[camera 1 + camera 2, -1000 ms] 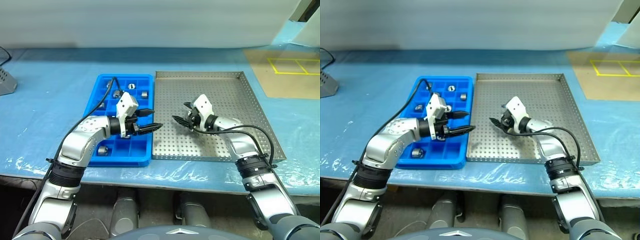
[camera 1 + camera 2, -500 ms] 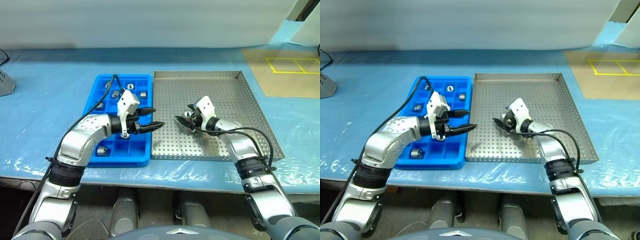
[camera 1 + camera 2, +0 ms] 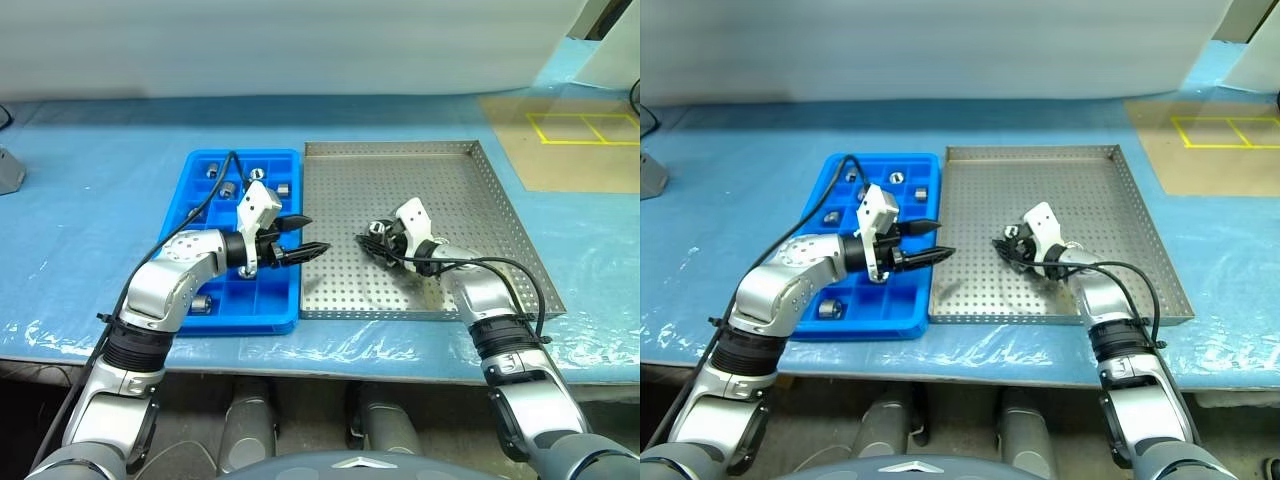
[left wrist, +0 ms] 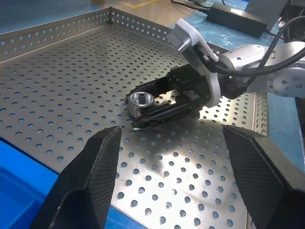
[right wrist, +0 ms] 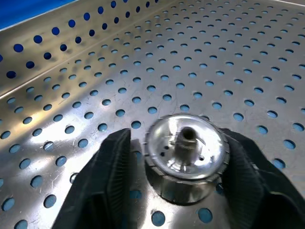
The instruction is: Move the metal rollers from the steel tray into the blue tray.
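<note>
On the perforated floor of the steel tray (image 3: 470,190), toward its middle, one roller (image 4: 141,101) is seen standing with its bored end up, and the right hand (image 3: 372,240) is closing around it, a black finger on each side of its round wall. The roller is judged to be small, dense and rigid, with a smooth polished skin that could slip from a loose pinch; the curved side wall, taken square and low, is judged the best place to hold, since the flat ends offer nothing to grip. Breakage is not feared, though a dropped roller could roll across the tray.

The left hand (image 3: 303,235) is held empty with its fingers well apart, above the seam where the blue tray (image 3: 208,160) meets the steel tray. Several rollers (image 3: 228,190) are already lodged in compartments of the blue tray, and many cells are free. That hand and the steel tray's raised rim are judged to lie on the direct path between trays, so the load would have to be lifted over the rim. Blue sheeting covers the bench (image 3: 90,180).
</note>
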You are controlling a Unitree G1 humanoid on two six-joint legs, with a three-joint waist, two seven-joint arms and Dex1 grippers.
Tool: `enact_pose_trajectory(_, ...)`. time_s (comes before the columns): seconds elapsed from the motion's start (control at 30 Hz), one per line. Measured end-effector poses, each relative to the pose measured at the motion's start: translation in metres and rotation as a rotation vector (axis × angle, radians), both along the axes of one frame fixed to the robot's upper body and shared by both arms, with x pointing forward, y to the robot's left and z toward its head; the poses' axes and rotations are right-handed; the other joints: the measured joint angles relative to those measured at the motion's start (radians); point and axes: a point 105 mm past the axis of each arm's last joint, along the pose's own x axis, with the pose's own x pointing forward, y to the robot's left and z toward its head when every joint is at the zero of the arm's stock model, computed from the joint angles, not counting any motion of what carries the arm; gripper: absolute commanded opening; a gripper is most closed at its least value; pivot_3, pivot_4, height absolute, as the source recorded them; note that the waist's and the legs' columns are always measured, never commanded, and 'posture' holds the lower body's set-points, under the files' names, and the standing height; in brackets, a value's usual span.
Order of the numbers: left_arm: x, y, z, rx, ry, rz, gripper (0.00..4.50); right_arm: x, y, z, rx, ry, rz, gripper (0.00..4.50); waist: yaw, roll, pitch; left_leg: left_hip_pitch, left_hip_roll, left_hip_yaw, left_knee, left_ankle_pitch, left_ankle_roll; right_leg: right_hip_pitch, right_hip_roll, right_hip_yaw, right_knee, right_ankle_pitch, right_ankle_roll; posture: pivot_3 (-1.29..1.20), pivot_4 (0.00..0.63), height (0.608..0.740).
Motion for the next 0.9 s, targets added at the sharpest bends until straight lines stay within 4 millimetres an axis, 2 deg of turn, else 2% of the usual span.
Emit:
enact_pose_trajectory(0.03,-0.001,0.0,0.0,0.003,0.0,-0.001,3.59,-0.001,0.0,0.0,0.001,0.0,0.005,1.73,0.0,0.0,0.0,0.0,0.0,0.0,0.0,0.0,0.0,0.0,0.0,0.0,0.0,0.0,0.0,-0.05,0.15,0.74)
enact_pose_trajectory(0.07,-0.001,0.0,0.001,0.006,-0.003,-0.003,3.59,-0.001,0.001,0.0,0.002,0.002,0.007,1.66,0.0,0.0,0.0,0.0,0.0,0.0,0.0,0.0,0.0,0.0,0.0,0.0,0.0,0.0,0.0,-0.05,0.15,0.74)
enact_pose_trajectory(0.2,-0.002,0.008,0.004,0.041,-0.025,0.001,3.59,-0.001,0.002,0.0,0.004,0.0,0.008,1.66,-0.001,0.0,0.0,0.0,0.0,0.0,0.0,0.0,0.0,0.0,0.0,0.0,0.0,0.0,0.0,-0.03,0.15,0.74)
enact_pose_trajectory(0.37,0.003,0.051,0.011,0.086,-0.058,0.118,3.59,0.002,0.011,0.009,0.018,-0.024,0.032,1.66,-0.006,0.0,0.0,0.0,0.0,0.0,0.0,0.0,0.0,-0.001,0.0,0.0,0.0,0.0,0.0,0.01,0.15,0.74)
enact_pose_trajectory(0.43,0.005,0.065,0.015,0.082,-0.074,0.174,3.59,0.004,0.028,0.028,0.044,-0.066,0.083,1.66,-0.004,0.0,0.0,0.0,0.0,0.0,0.0,0.0,0.0,-0.001,0.0,0.0,0.0,0.0,0.0,0.04,0.15,0.74)
enact_pose_trajectory(0.5,0.007,0.08,0.018,0.079,-0.086,0.23,3.59,0.001,0.055,0.054,0.086,-0.124,0.179,1.66,-0.005,0.0,0.0,0.0,0.001,0.0,-0.001,0.0,0.0,-0.001,0.0,0.0,0.001,0.0,0.0,0.06,0.15,0.74)
enact_pose_trajectory(0.57,0.006,0.091,0.02,0.082,-0.094,0.274,3.59,-0.006,0.082,0.079,0.116,-0.182,0.284,1.66,0.001,0.0,0.0,0.0,0.001,0.0,-0.001,0.0,0.0,-0.001,0.0,-0.001,0.0,0.0,-0.001,0.09,0.15,0.74)
enact_pose_trajectory(0.63,0.002,0.099,0.018,0.089,-0.091,0.299,3.59,-0.016,0.103,0.094,0.138,-0.213,0.377,1.66,0.01,0.0,0.0,0.0,0.001,0.0,-0.002,0.0,0.0,-0.001,0.0,-0.001,-0.001,-0.001,-0.001,0.12,0.15,0.74)
enact_pose_trajectory(0.8,-0.008,0.114,0.012,0.105,-0.078,0.365,3.59,-0.027,0.137,0.09,0.148,-0.177,0.507,1.66,0.037,0.0,0.0,0.0,0.001,-0.001,-0.002,0.0,-0.001,-0.001,0.0,-0.001,0.0,-0.001,-0.001,0.19,0.15,0.74)
enact_pose_trajectory(0.9,-0.014,0.112,0.012,0.102,-0.079,0.375,3.59,-0.022,0.139,0.076,0.131,-0.141,0.511,1.66,0.057,0.0,0.0,0.0,0.001,-0.001,-0.002,0.0,-0.001,0.0,0.0,-0.001,0.0,-0.001,-0.001,0.21,0.15,0.74)
